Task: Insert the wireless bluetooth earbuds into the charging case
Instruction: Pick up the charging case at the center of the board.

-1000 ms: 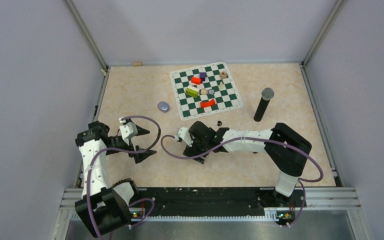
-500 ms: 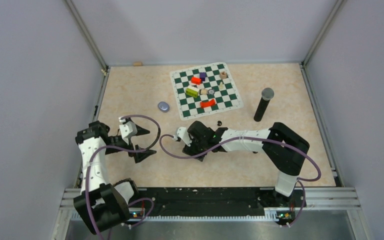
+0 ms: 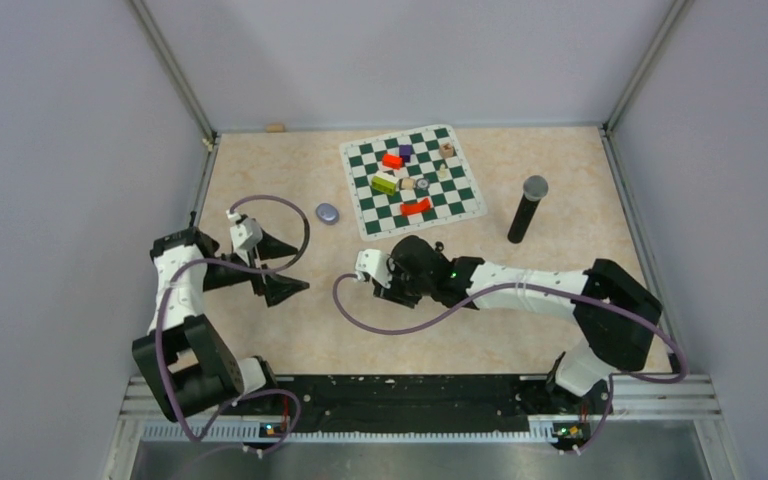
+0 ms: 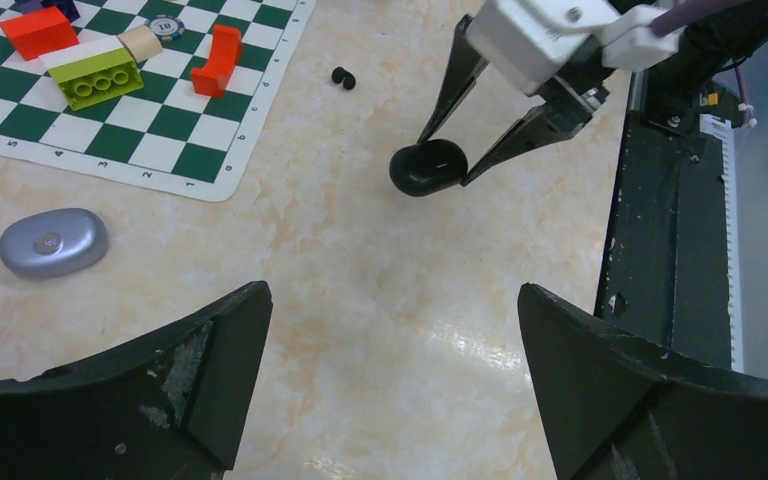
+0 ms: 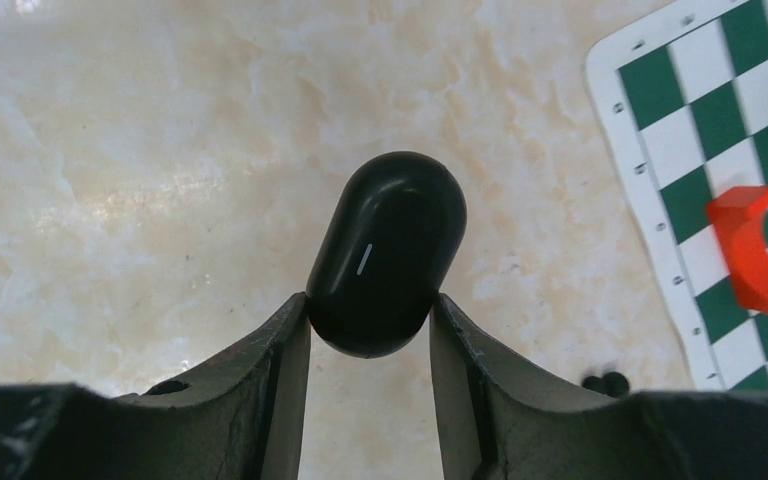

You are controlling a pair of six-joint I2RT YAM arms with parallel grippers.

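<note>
Earbuds [image 5: 605, 383] lie beside the right fingers [image 5: 280, 370], which pinch the case [image 5: 388, 255] by its rounded end, so it could squirt out. Left fingers [image 4: 210, 340] gape wide, empty.

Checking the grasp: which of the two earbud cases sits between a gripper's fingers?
The black case, pinched on both sides by the right gripper. The silver-lavender case lies free beside the chessboard, with no gripper on it.

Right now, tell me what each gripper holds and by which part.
The right gripper clamps the closed black charging case by the sides of one rounded end. The left gripper is open, empty.
</note>
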